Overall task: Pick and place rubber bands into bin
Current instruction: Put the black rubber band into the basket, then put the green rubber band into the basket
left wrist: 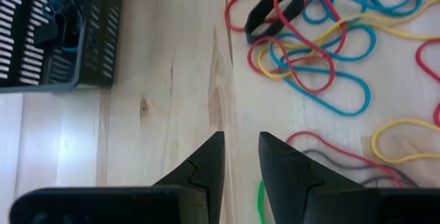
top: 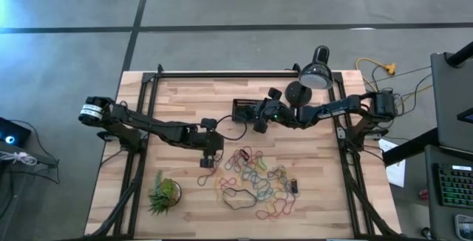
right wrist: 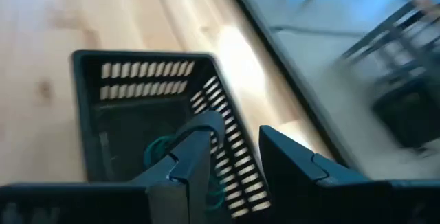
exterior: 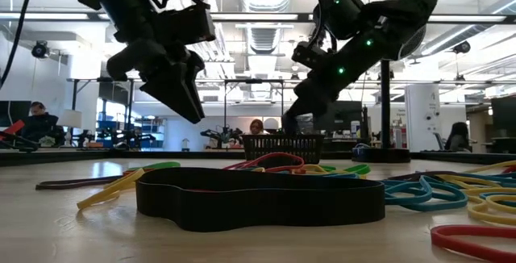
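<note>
Claw, right, high view: we see the right claw at the bin, over the bin's right end, near the worktop's back middle.
Claw, left, high view: the left claw hangs over bare wood, just left of the rubber bands, well apart from the bin.
Bands, high view: we count a loose spread of coloured loops on the front middle of the worktop, in front of the bin and apart from it.
Other things, high view: a spiky plant sits front left; a black lamp stands back right.
Low view: the bin stands far back with the right claw just above its rim; the left claw hangs high at left. A wide black band lies nearest us, with coloured bands around it.
Left wrist view: we see the left claw with fingers slightly parted and nothing between them. The bands lie ahead to one side, the bin to the other, with a blue band inside it.
Right wrist view: the right claw stands released, fingers apart, directly over the bin. A green-blue band lies in the bin beside one finger; whether they touch we cannot tell.
</note>
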